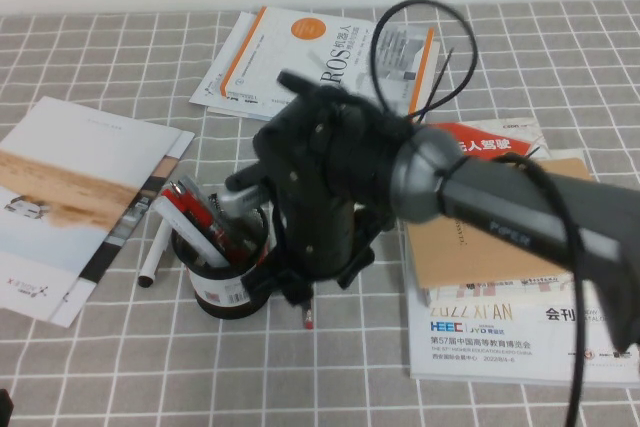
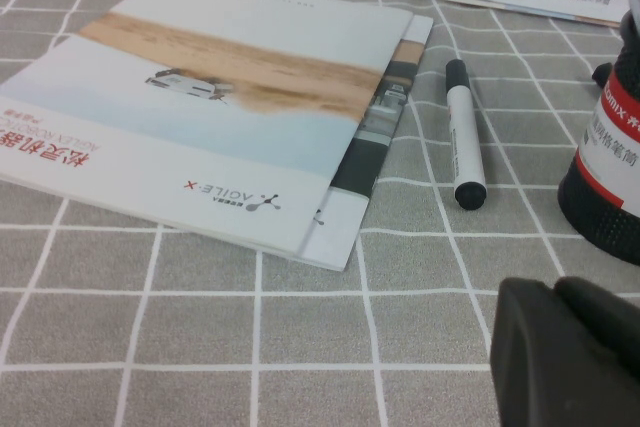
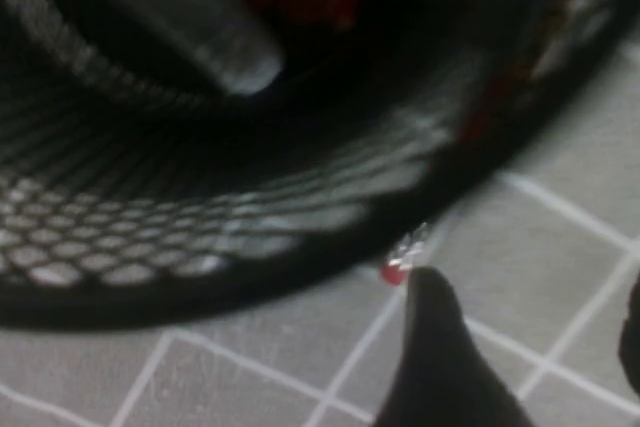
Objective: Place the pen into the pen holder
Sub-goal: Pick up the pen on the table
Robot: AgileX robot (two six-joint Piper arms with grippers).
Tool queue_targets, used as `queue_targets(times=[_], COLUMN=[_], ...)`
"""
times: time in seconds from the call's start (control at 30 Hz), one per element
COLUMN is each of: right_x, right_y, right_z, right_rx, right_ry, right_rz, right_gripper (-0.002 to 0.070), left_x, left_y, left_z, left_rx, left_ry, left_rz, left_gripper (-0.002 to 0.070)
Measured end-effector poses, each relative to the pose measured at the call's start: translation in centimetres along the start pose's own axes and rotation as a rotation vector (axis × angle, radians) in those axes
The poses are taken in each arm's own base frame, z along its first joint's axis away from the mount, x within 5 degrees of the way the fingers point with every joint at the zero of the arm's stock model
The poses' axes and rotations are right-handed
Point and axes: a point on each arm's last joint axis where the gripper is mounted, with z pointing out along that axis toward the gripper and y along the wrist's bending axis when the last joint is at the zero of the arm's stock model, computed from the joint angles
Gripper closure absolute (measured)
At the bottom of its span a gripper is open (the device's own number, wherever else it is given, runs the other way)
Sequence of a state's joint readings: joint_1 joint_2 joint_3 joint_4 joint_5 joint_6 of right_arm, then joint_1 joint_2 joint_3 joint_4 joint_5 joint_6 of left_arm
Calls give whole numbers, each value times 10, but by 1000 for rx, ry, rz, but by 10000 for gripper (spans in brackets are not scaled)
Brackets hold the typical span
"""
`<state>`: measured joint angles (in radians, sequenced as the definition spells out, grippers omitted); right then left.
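The black mesh pen holder (image 1: 225,282) stands left of centre with several red-and-white pens and a marker inside; it fills the right wrist view (image 3: 200,197) and shows at the edge of the left wrist view (image 2: 605,167). My right gripper (image 1: 320,287) hangs low just right of the holder, open (image 3: 530,292), with bare cloth between its fingers. Of the pen only the small red tip (image 1: 308,321) shows, outside the holder, near the cloth beside one fingertip (image 3: 393,272); its shaft is hidden under the arm. My left gripper (image 2: 570,347) rests shut near the table's front left.
A white marker with a black cap (image 1: 155,252) lies left of the holder (image 2: 463,132). A booklet (image 1: 70,197) lies at the left, books (image 1: 500,277) at the right and more (image 1: 300,57) at the back. The right arm's cable loops over the back books.
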<state>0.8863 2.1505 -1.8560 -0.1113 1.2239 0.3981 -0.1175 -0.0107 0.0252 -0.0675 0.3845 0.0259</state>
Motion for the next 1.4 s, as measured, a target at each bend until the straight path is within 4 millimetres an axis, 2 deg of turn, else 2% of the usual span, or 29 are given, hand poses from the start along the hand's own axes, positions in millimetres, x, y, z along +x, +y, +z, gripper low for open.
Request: queue_targets(times=[0.13, 0.27, 0.43, 0.6, 0.9, 1.17, 1.4], right_x=[-10, -26, -46, -61, -72, -78, -85], right_y=[-13, -35, -57, -60, -60, -70, -67], right_z=[-24, -47, -54, -35, 8, 19, 29], right_rx=[-20, -43, -72, -80, -64, -79, -112], right_ry=[-66, -148, -203, -193, -136, -125, -173], right_rz=[70, 174, 260, 283, 281, 309, 303], right_gripper=[349, 349, 349, 349, 350, 350, 374], left_x=[0, 0, 0, 0, 0, 0, 0], left_y=[0, 0, 0, 0, 0, 0, 0], left_z=[0, 0, 0, 0, 0, 0, 0], left_rx=[0, 0, 0, 0, 0, 0, 0], left_ry=[0, 0, 0, 0, 0, 0, 0], left_rz=[0, 0, 0, 0, 0, 0, 0], left_gripper=[678, 678, 678, 678, 678, 678, 678])
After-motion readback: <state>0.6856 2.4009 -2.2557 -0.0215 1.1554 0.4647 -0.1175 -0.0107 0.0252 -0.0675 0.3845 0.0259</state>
